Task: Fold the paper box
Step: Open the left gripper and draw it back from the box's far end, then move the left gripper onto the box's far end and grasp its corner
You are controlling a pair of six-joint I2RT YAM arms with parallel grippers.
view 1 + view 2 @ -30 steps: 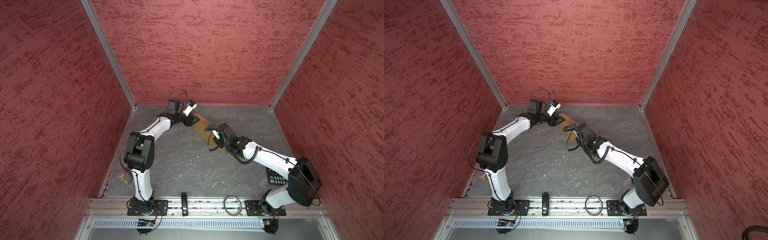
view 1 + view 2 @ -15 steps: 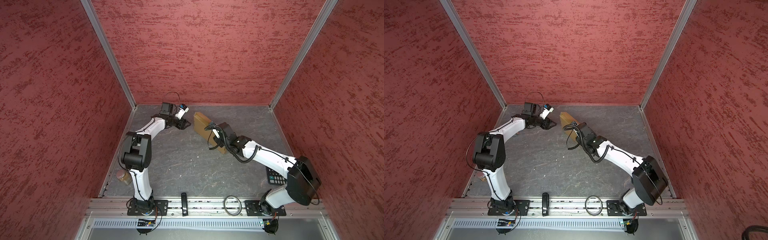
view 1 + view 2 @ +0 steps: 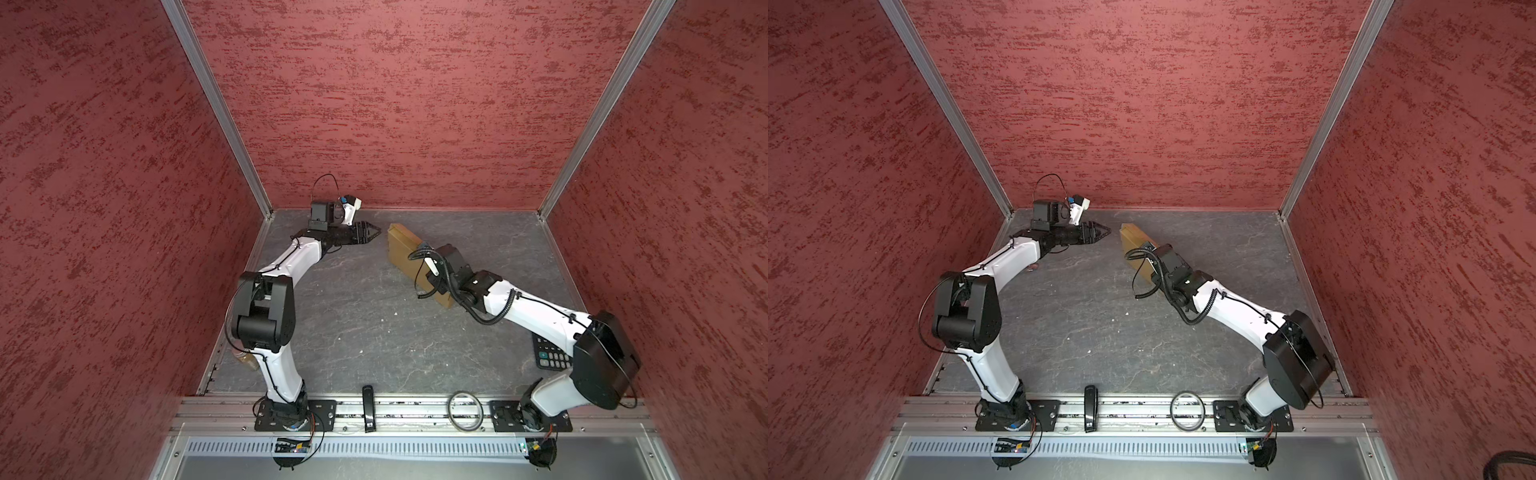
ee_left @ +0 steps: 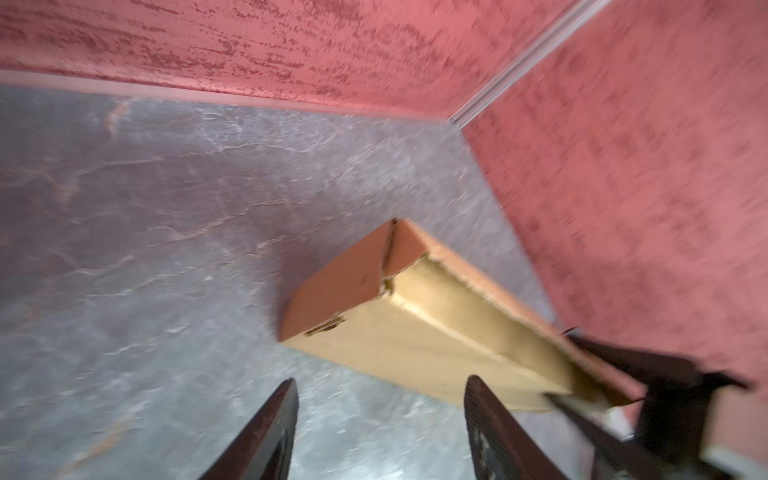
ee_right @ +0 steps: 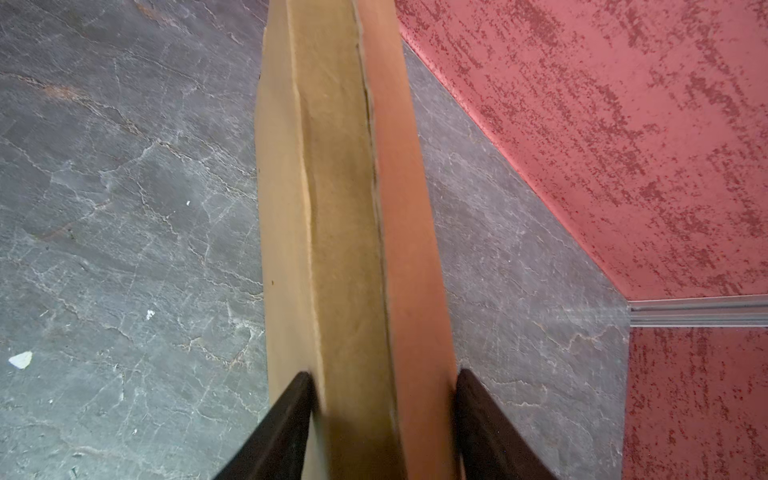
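The paper box (image 3: 404,248) is a shallow brown cardboard mailer that stands on its long edge on the grey floor near the back, seen in both top views (image 3: 1133,241). My right gripper (image 5: 384,374) is shut on its near end, one finger on each broad face. In both top views that grip is hidden under the wrist. My left gripper (image 3: 376,233) hovers a short way left of the box's far end, open and holding nothing. In the left wrist view the box (image 4: 415,332) lies just beyond the spread fingertips (image 4: 478,395).
A black calculator (image 3: 550,353) lies by the right wall under my right arm. A small brown jar (image 3: 246,360) sits at the left wall. On the front rail lie a black bar (image 3: 367,405) and a ring (image 3: 464,409). Red walls enclose three sides.
My left gripper has let go of the box's far end, drawn back to the left and opened wider. The box stays on edge in my right gripper.
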